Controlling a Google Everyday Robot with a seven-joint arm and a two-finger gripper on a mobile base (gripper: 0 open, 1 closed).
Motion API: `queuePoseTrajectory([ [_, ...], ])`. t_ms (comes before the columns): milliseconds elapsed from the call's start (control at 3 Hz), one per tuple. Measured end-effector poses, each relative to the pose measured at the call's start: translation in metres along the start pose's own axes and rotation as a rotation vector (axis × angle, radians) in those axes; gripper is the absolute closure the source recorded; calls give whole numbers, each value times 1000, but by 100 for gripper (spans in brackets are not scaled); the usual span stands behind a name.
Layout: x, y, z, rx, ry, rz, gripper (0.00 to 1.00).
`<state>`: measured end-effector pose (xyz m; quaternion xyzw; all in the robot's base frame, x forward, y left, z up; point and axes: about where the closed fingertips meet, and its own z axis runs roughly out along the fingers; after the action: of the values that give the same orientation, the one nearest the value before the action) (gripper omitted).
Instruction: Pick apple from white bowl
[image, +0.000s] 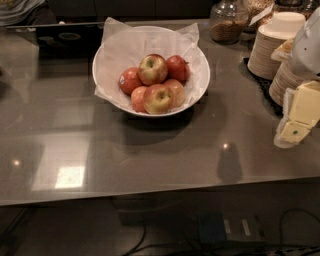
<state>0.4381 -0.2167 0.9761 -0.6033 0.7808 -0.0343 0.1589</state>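
Observation:
The white bowl (200, 65), lined with crinkled white paper, stands on the grey counter at the middle back. It holds several apples. The apple (152, 69), yellow-green with red sides and a dark stem dimple, sits on top of the pile. A deep-red apple with a white sticker (129, 80) lies to its left, another red one (178, 68) to its right, and a yellow-red apple (158, 98) in front. My gripper (295, 125), pale yellow, hangs at the right edge of the view above the counter, well to the right of the bowl and apart from it.
Stacks of beige paper plates (270, 50) stand at the back right, just behind the gripper. A glass jar (227, 22) stands behind the bowl on the right. A dark tray (60, 37) lies at the back left. The counter's front edge (150, 197) runs below the bowl.

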Motion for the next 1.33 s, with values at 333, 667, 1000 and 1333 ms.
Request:
queuePoseTrajectory([
  [333, 0, 0, 0, 0, -1, 0, 0],
  [667, -5, -3, 1, 6, -32, -18, 0],
  [1000, -28, -18, 12, 29, -102, -92, 0],
  [1333, -56, -35, 23, 48, -186, -164, 0],
])
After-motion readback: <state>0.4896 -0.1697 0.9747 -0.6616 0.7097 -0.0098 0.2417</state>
